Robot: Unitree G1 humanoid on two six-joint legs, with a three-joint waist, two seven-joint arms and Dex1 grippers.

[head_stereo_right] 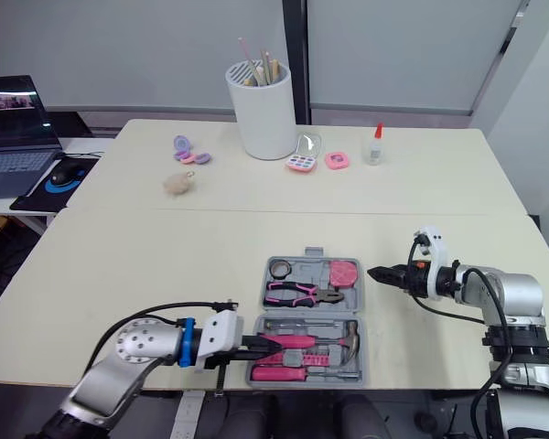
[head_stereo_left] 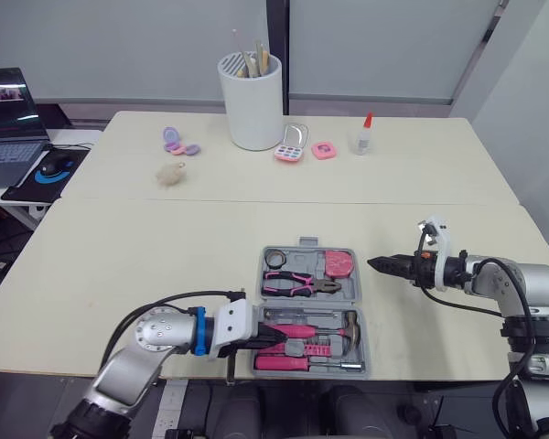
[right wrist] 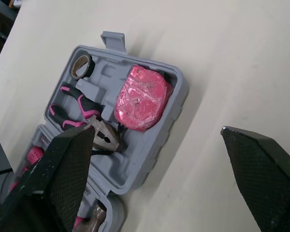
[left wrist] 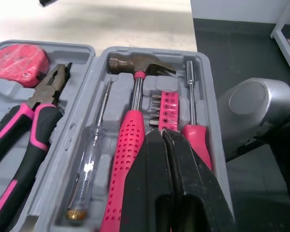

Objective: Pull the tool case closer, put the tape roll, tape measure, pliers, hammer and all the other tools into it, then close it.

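Note:
The grey tool case (head_stereo_left: 364, 352) lies open at the table's front edge. Its far half holds the tape roll (head_stereo_left: 275, 257), the pink-handled pliers (head_stereo_left: 293, 283) and the pink tape measure (head_stereo_left: 338, 263). In the near half lie the hammer (head_stereo_left: 311, 327), a bit holder (left wrist: 163, 110), a clear tester screwdriver (left wrist: 89, 164) and a pink screwdriver (head_stereo_left: 302, 363). My left gripper (head_stereo_left: 276, 335) is shut, empty, low over the hammer's handle at the case's left side. My right gripper (head_stereo_left: 377, 264) stands open just right of the case, level with the tape measure (right wrist: 141, 99).
At the back of the table stand a white holder with sticks (head_stereo_left: 252, 101), a glue bottle (head_stereo_left: 362, 134), pink compacts (head_stereo_left: 293, 146), a purple compact (head_stereo_left: 177, 142) and a fluffy ball (head_stereo_left: 170, 176). A laptop (head_stereo_left: 9, 119) and mouse (head_stereo_left: 55, 167) sit on a side desk at the left.

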